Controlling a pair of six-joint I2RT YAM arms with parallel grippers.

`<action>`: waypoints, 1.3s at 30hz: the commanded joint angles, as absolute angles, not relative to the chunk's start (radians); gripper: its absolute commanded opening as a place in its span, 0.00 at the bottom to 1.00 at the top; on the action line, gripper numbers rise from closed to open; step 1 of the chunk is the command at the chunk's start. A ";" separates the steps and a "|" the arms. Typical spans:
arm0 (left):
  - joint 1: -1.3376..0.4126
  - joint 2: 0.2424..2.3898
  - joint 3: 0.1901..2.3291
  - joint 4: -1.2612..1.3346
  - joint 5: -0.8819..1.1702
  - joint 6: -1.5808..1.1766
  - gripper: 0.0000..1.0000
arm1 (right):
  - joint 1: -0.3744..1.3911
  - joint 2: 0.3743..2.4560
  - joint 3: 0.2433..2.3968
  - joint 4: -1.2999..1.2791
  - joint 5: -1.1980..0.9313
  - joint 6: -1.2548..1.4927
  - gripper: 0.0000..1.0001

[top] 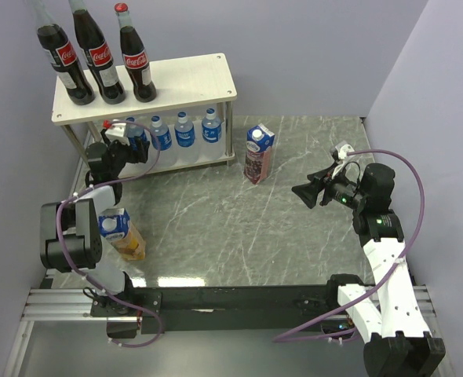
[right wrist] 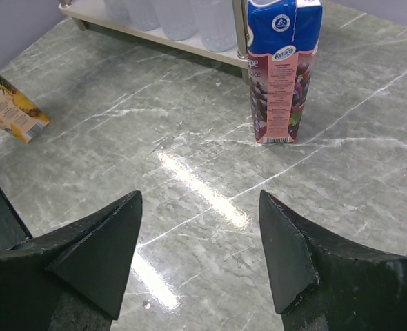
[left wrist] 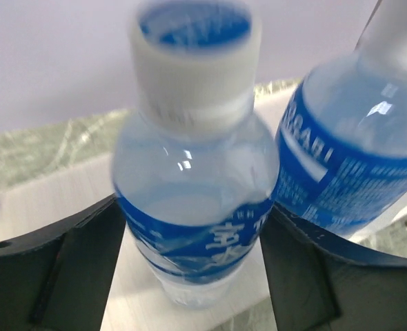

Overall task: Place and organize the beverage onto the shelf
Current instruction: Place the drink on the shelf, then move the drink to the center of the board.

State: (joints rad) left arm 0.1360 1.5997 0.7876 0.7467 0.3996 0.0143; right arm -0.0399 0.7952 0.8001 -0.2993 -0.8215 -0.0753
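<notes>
Blue-labelled water bottle [left wrist: 193, 172]: on the shelf [top: 192, 78] lower board, upper left overhead; my left wrist view shows it between my fingers.
Left end effector [left wrist: 192, 227]: fingers either side of it; I cannot tell whether they grip.
Right end effector [right wrist: 200, 227]: wide open, empty, above the desk [right wrist: 190, 138].
Cola bottles [top: 100, 55]: top board, seen only overhead.
Purple carton [right wrist: 283, 76]: upright beside the shelf.
Yellow carton [top: 123, 234]: lower left overhead.

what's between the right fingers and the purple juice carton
Nothing visible does. Only bare marble table lies between the right gripper, its fingers open, and the upright purple juice carton. The yellow carton sits well off to one side, clear of that path.
</notes>
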 commanded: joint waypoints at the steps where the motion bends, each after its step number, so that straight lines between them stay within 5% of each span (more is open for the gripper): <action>1: 0.138 1.548 0.828 0.822 0.410 0.008 0.81 | -0.046 0.795 0.816 -0.268 -0.835 -0.084 0.75; 9: 0.138 1.520 0.827 0.798 0.411 0.015 0.89 | -0.046 0.792 0.816 -0.268 -0.836 -0.084 0.75; 11: 0.138 1.505 0.816 0.796 0.411 0.020 0.99 | -0.048 0.788 0.818 -0.268 -0.834 -0.084 0.75; 39: 0.140 1.272 0.729 0.652 0.327 0.028 1.00 | -0.048 0.767 0.819 -0.273 -0.842 -0.087 0.75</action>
